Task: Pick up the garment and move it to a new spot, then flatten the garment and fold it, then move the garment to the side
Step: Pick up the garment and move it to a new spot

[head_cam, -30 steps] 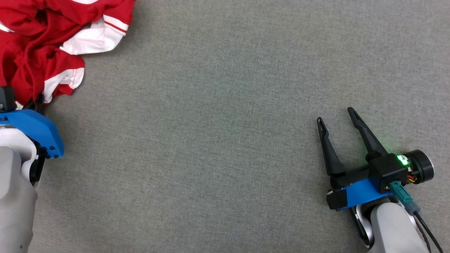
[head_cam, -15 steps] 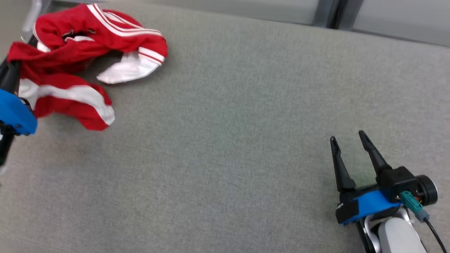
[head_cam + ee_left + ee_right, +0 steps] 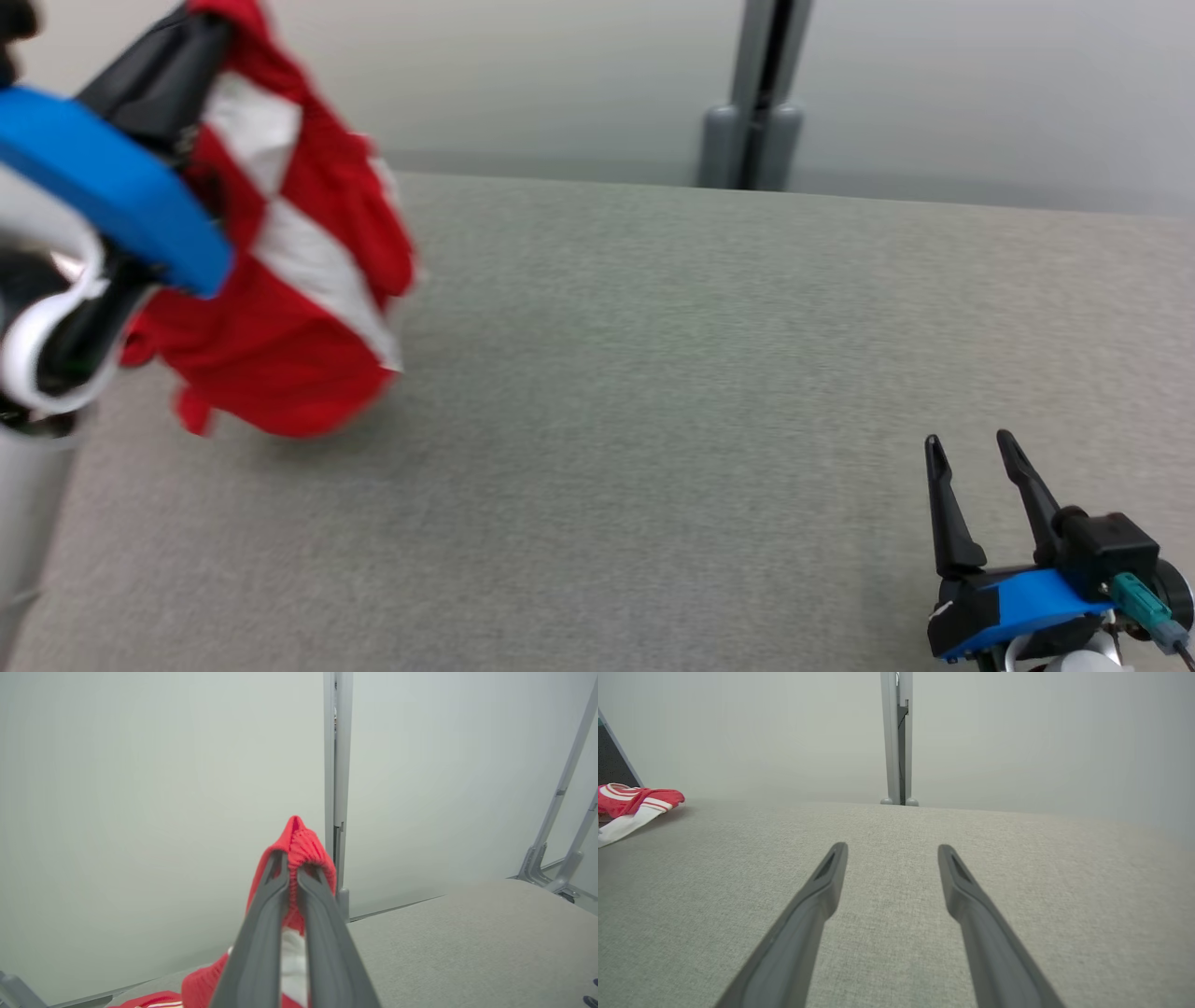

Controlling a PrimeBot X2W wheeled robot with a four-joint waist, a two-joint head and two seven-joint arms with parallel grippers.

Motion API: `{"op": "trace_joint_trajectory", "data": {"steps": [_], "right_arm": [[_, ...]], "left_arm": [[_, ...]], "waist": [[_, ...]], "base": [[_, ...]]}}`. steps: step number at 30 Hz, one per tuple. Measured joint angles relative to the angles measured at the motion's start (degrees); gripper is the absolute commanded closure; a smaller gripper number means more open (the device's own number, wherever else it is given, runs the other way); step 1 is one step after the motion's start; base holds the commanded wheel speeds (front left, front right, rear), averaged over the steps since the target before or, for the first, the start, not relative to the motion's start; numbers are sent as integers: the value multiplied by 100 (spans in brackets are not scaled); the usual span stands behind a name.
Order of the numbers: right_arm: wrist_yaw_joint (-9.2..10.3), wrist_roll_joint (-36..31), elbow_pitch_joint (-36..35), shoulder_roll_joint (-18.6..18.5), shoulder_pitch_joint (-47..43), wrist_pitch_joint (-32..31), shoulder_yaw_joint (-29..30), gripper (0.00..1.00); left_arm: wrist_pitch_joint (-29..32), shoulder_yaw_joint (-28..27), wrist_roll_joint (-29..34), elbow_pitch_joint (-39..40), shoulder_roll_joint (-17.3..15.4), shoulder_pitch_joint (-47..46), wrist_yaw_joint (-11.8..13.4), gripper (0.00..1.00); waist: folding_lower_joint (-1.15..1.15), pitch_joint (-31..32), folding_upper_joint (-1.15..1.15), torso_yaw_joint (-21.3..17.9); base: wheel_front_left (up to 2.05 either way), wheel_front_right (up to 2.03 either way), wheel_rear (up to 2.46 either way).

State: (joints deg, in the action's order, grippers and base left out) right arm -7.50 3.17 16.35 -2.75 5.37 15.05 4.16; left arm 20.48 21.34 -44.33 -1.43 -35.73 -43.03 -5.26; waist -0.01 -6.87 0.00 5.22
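Grey fabric-covered table (image 3: 653,373) spans the head view, red-and-white garment (image 3: 299,308) hangs bunched and blurred above its left side with a ribbed red edge pinched tight in the left gripper (image 3: 290,861), and right gripper (image 3: 970,441) sits low at right, fingers spread, holding nothing.

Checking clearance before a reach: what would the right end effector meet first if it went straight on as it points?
Ahead of the right end effector, the way looks free over the grey table; past its far edge, likely the grey post. Depth is unclear.
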Motion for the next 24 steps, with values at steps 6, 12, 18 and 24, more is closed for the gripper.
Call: {"op": "trace_joint_trajectory", "data": {"steps": [6, 12, 18, 24], "right_arm": [[0, 112, 22, -1, -82, -1, 105, 0], [1, 188, 20, 0, -85, 0, 232, 0], [1, 200, 49, -1, 24, 0, 288, 0], [1, 243, 48, -1, 153, 0, 230, 0]], "left_arm": [[236, 299, -309, 368, 1101, -672, 397, 100], [231, 560, -623, 123, 2234, -714, 1036, 100], [-287, 891, -405, -877, 2401, 448, 1288, 100], [-1098, 848, -345, -2419, 2347, 1467, 1332, 100]], "waist": [[0, 159, 0, -545], [0, 167, 0, -980], [1, -32, 0, -1173], [1, -267, 0, -1287]], "base": [[0, 0, 0], [0, 0, 0], [0, 0, 0], [0, 0, 0]]}}
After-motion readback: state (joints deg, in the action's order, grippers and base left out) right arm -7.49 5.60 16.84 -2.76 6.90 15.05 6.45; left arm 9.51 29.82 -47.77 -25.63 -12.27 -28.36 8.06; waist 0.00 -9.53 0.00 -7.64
